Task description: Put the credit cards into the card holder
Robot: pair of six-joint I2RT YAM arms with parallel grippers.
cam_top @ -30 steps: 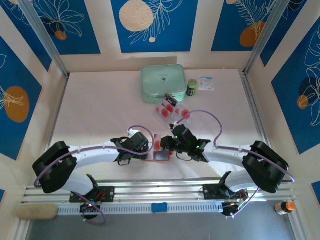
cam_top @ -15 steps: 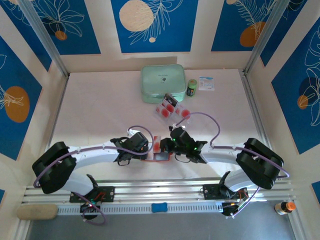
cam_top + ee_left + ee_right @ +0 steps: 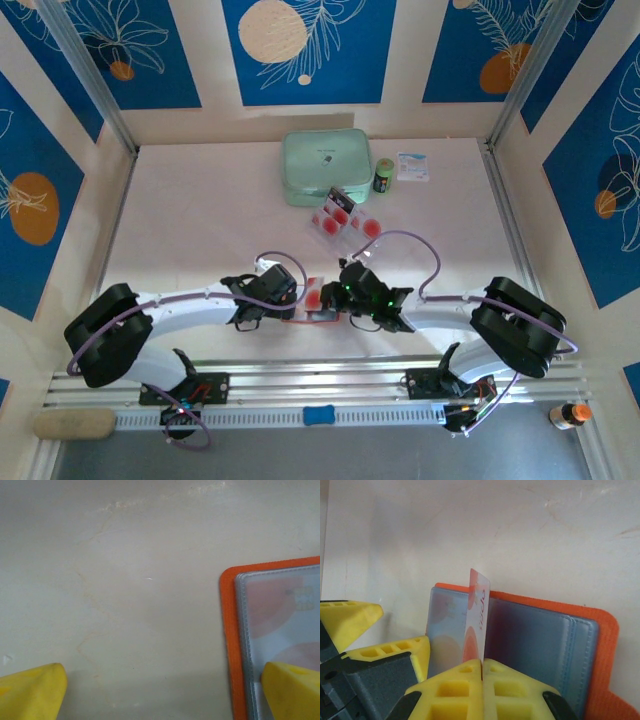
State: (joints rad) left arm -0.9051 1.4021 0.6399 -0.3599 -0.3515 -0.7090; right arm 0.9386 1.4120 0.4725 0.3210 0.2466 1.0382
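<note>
My right claw (image 3: 482, 666) is clamped on one credit card (image 3: 477, 611), which stands on edge just ahead of my fingertips. The open card holder (image 3: 602, 625) lies right below it on the worktop (image 3: 520, 530). My left claw (image 3: 160, 694) gapes wide, with one fingertip (image 3: 292, 690) over the holder's edge. More credit cards (image 3: 340, 215) lie well beyond both claws.

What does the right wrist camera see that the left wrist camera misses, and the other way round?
Right wrist, not left wrist: a credit card standing on edge, pinched between the right arm's shut jaws, above the orange card holder. Left wrist, not right wrist: no other thing. Both: how the left arm's jaws stand: wide open, one yellow fingertip over a clear sleeve, the other over bare table; and the card holder lying open, plastic sleeves up, on the pale table.
</note>
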